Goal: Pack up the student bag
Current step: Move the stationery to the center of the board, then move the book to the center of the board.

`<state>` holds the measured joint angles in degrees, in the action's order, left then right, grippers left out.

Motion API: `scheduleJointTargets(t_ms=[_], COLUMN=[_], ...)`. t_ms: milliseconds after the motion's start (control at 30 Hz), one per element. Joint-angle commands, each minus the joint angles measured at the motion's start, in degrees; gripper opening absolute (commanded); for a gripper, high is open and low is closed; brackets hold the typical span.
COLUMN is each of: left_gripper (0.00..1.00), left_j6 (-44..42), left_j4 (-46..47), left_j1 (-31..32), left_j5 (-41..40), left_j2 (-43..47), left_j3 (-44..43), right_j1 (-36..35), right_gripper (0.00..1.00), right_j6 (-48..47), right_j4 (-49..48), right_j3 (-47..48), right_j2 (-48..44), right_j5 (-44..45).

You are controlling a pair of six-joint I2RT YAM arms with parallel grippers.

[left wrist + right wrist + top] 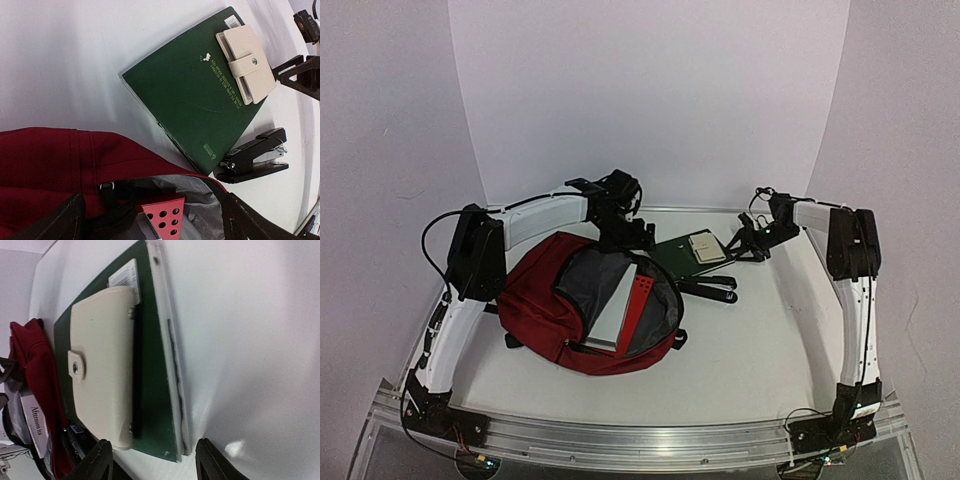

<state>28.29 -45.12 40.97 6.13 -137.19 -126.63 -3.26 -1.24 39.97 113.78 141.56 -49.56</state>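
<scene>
From above, the arm bases [430, 405] sit closest, at the near edge of the white table [760, 350]. The student bag [545, 290] lies flat on the left side with its mouth wide open. A red folder [642, 300] and a white book [610, 312] are inside. The left gripper [620, 228] hangs over the bag's far rim. The right gripper [748, 243] is low, just beside a green book [675, 255] with a cream wallet [707, 247] on top. A black stapler [712, 288] lies near the book. From the right hand, the bag is off to the left, past the book. The right hand is nearer the book, and the left hand is nearer the bag.

In the left wrist view, the left hand's dark fingers [60, 220] are closest. They are spread wide and pinch nothing. The bag's open rim is right under them. The green book lies ahead of the hand, slanting away.

In the right wrist view, the right hand's fingers [100, 462] are closest. They stand apart, with the book's near corner between them, and hold nothing yet. The book's long side runs straight ahead from the hand. The wallet sits on its left part. The bag is further left. To the hand's right the table is smooth and white, with room to move.
</scene>
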Motion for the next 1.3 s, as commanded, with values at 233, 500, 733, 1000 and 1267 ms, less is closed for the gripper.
scheduleJointTargets(t_ms=[233,500,733,1000,1267], left_gripper=[0.94,0.94,0.94,0.94,0.94], left_j6=[-0.62,-0.35,-0.40,-0.71,-1.13], left_j4=[-2.83,-2.76,-2.93,-3.74,-4.05], left_j1=[-1.34,-1.51,-1.59,-1.61,-1.60], left_j5=[0.20,0.19,-0.51,-0.64,-0.24], left_j2=[2.34,3.05,4.21,4.11,5.05], left_j3=[-1.64,-0.36,1.19,0.12,0.14], right_j1=[-1.23,-1.42,-1.93,-1.14,3.88], right_gripper=[0.20,0.10,0.12,0.00,0.00], right_j6=[3.22,3.20,5.31,5.75,4.10], right_j4=[-1.47,-1.72,-2.61,-2.57,-2.37], right_j3=[-2.59,-4.91,-5.57,-8.65,-21.41], right_j2=[-0.80,-1.01,0.40,-3.16,-15.07], right_j5=[-10.02,-9.04,-11.87,-13.69,-11.57])
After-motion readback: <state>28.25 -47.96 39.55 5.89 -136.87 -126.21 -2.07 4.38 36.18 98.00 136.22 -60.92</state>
